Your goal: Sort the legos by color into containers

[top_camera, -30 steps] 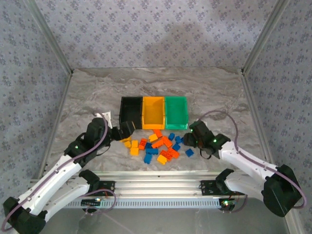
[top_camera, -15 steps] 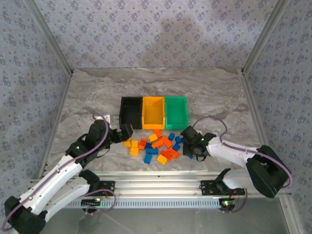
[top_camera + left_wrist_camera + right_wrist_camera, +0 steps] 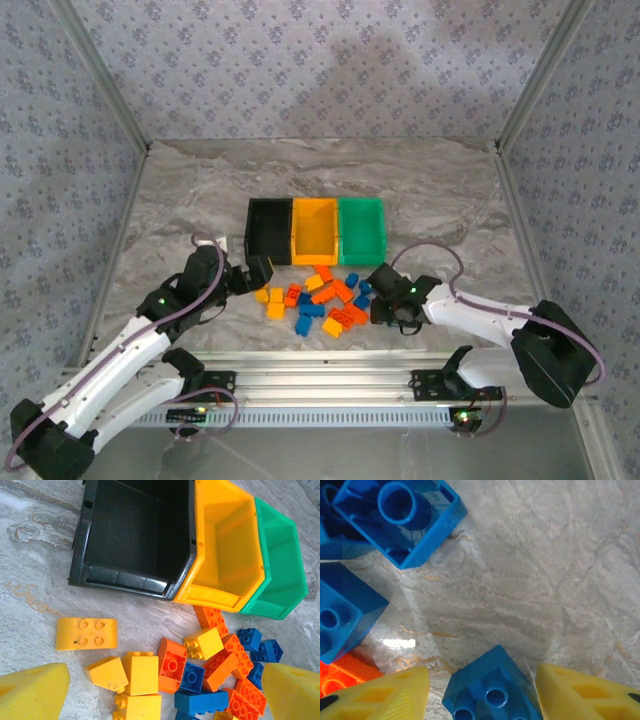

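The table [image 3: 420, 190] is marbled grey and white; the walls [image 3: 330, 70] wear a pale lavender floral print. The black bin [image 3: 269, 228], yellow-orange bin [image 3: 314, 230] and green bin [image 3: 361, 230] are plain. The legos [image 3: 320, 300] are yellow, orange-red and blue. The left pincer [image 3: 162, 690] has yellow pads [image 3: 35, 690].

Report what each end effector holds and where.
Nothing is held. The left end effector is open over the legos. The right end effector is open astride a blue lego on the table, fingers at its sides but not clamped.
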Action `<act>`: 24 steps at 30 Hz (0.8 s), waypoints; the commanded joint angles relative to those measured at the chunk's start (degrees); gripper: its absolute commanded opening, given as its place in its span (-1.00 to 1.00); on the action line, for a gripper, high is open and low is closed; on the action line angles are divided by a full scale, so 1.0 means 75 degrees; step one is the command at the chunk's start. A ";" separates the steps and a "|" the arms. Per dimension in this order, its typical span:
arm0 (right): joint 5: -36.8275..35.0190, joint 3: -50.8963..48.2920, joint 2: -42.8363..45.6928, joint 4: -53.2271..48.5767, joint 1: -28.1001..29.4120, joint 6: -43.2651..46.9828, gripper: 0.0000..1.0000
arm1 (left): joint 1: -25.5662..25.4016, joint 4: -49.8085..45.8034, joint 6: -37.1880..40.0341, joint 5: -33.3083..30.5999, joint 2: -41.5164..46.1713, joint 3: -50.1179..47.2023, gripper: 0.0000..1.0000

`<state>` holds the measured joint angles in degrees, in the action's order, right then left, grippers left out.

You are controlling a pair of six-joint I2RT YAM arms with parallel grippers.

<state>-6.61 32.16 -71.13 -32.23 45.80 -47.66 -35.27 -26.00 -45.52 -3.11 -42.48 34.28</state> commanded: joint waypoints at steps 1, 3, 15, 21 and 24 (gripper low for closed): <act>0.0168 -0.0169 -0.0088 -0.0332 0.0068 -0.0377 0.14 | -0.0024 -0.0080 0.0014 -0.0066 -0.0087 0.0193 0.97; 0.0093 -0.0172 -0.0254 -0.0329 0.0077 -0.0379 0.10 | -0.0021 -0.0072 0.0009 -0.0077 -0.0153 0.0166 0.97; -0.0006 0.0182 0.0024 -0.0508 0.0101 -0.0111 -0.38 | -0.0032 -0.0048 0.0010 -0.0123 -0.0198 0.0186 0.98; -0.0086 0.1607 0.0250 -0.0973 -0.0194 0.0785 -0.41 | -0.0023 -0.0087 0.0001 -0.0215 -0.0038 0.0199 0.98; 0.0031 0.2625 -0.0309 -0.0825 -0.0579 0.1323 -0.41 | -0.0024 -0.0164 0.0008 -0.0337 0.0067 0.0198 0.97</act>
<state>-6.70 45.17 -70.96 -38.09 43.64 -43.00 -35.27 -26.02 -45.52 -4.03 -43.31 34.28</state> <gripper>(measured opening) 0.396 0.985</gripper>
